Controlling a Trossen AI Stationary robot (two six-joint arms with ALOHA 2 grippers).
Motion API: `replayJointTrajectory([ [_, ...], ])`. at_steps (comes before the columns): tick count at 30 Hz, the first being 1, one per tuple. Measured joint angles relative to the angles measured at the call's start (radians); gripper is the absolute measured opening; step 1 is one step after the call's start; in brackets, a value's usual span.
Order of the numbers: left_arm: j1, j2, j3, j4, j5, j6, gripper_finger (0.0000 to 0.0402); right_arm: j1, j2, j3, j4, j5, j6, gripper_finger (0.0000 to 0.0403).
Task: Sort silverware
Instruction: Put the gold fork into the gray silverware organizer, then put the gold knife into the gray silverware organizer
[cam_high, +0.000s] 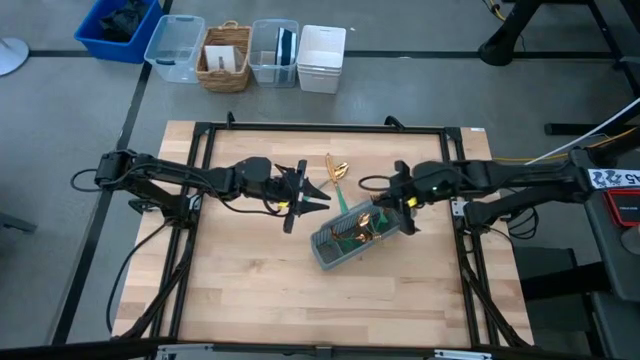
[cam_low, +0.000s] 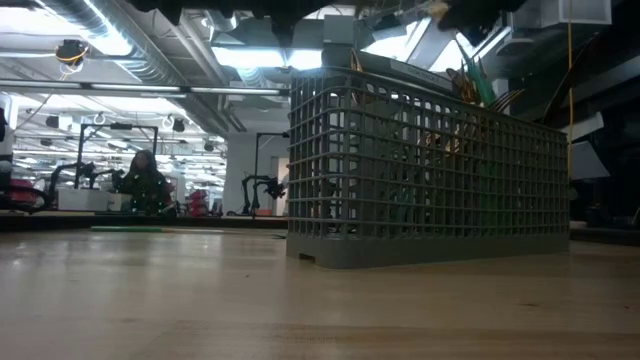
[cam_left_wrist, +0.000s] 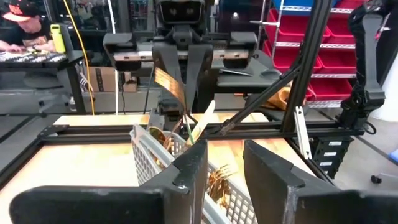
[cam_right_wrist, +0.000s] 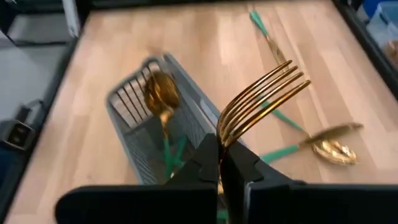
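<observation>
The wooden surface (cam_high: 260, 290) carries the grey caddy (cam_high: 352, 240) at its middle, lying skewed, with several pieces of silverware already standing in it: gold heads and teal handles poke up from the compartments. A few more pieces (cam_high: 338, 170) lie loose on the wood just beyond the caddy, toward the far edge; in the right wrist view they look like a spoon (cam_right_wrist: 333, 149) and a couple of teal-handled companions.

The right hand (cam_high: 405, 200) hovers at the caddy's far end with its fingers pressed together on a fork (cam_right_wrist: 261, 102), tines pointing up and away from it. This looks like the placing step: the fork is held, not yet in a slot. The next move, I would judge, is to carry it over the proper compartment, tip the handle down and let go without knocking the spoon (cam_right_wrist: 160, 93) already standing there.

The left hand (cam_high: 300, 195) waits beside the caddy's other side, fingers spread and holding nothing. It seems free to fetch one of the loose pieces.

As for writing, I can make out none that reads: the bins (cam_high: 250, 52) behind the surface show a pale card, too small to tell.
</observation>
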Motion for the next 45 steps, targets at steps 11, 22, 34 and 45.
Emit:
replayJointTrajectory([
  [11, 0.000, 0.000, 0.000, -0.017, 0.000, 0.000, 0.0095, 0.000, 0.086, 0.000, -0.067, -0.005, 0.000, 0.0015],
  [22, 0.000, 0.000, 0.000, -0.088, -0.122, 0.000, 0.0095, 0.000, 0.085, 0.002, -0.097, -0.005, -0.002, 0.0030],
  [34, 0.006, 0.000, 0.000, -0.091, -0.152, 0.045, 0.0095, -0.001, 0.084, 0.002, -0.106, -0.063, 0.001, 0.0037],
  [45, 0.006, 0.000, 0.000, -0.231, -0.261, 0.052, 0.0096, -0.001, 0.082, 0.002, -0.104, -0.111, 0.056, 0.0120],
])
